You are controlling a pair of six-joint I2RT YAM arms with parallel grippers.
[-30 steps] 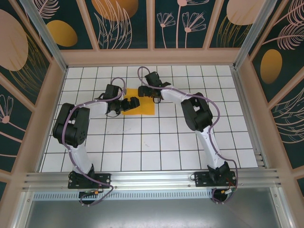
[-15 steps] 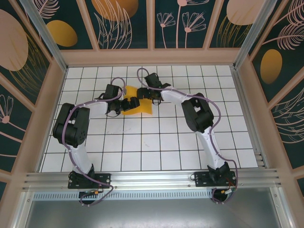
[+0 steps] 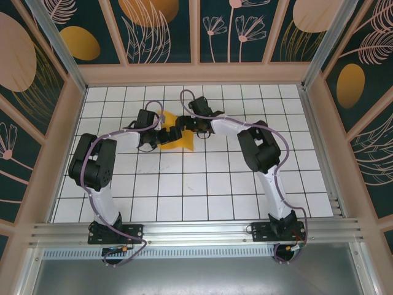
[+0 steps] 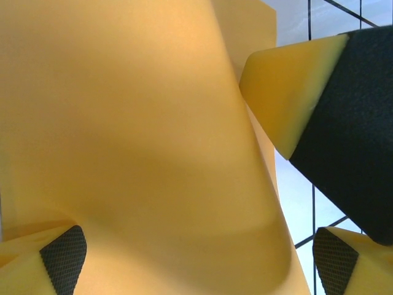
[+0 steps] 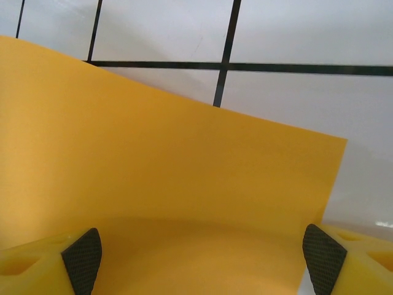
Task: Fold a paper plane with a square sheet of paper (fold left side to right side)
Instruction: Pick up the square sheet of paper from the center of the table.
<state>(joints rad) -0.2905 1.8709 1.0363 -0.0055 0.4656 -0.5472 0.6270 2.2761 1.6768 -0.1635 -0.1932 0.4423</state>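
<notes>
The square sheet of paper (image 3: pixel 186 142), orange-yellow, lies on the white tiled floor at the back centre, bowed upward between the two grippers. My left gripper (image 3: pixel 166 135) sits at its left part, open. In the left wrist view the curved sheet (image 4: pixel 141 135) spans the wide gap of that gripper (image 4: pixel 198 261). My right gripper (image 3: pixel 178 127) is just right of it over the sheet, and one of its fingers (image 4: pixel 288 92) shows in the left wrist view. In the right wrist view the right gripper (image 5: pixel 202 255) stands open with the sheet (image 5: pixel 184 184) rising between its fingers.
The tiled floor (image 3: pixel 202 184) is boxed in by wooden-framed walls with a printed plant pattern (image 3: pixel 153 24). A metal rail (image 3: pixel 196 230) runs along the near edge by the arm bases. Bare tiles (image 5: pixel 295 37) lie beyond the sheet's far edge.
My right gripper has moved left toward the left gripper. The sheet's right edge has come in with it, and the flat sheet has buckled upward.
</notes>
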